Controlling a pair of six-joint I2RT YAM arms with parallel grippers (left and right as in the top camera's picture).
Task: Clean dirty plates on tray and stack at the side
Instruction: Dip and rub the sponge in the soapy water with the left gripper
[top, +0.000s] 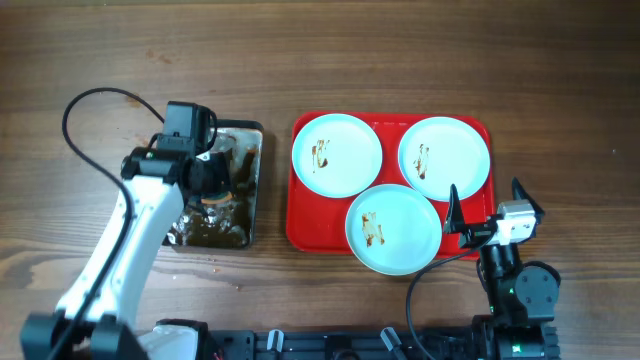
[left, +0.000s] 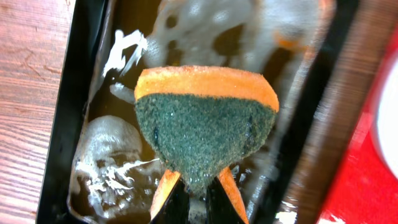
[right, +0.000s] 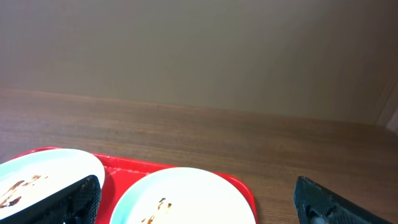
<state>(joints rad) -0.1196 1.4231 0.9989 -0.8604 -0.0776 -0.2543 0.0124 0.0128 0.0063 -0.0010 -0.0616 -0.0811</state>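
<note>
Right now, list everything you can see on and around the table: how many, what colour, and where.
plates: three, white with brown smears, on the tray
tray: one, red, right of centre
pan: one, dark, brownish liquid inside, left of the tray
sponge: one, orange and green, over the pan
table: one, brown wood
cables: two, black, one looped far left, one by the right arm
left arm: white, over the pan
left fingers: dark, shut on the sponge
right arm: dark, near edge
right fingers: black, open, empty, beside the tray
</note>
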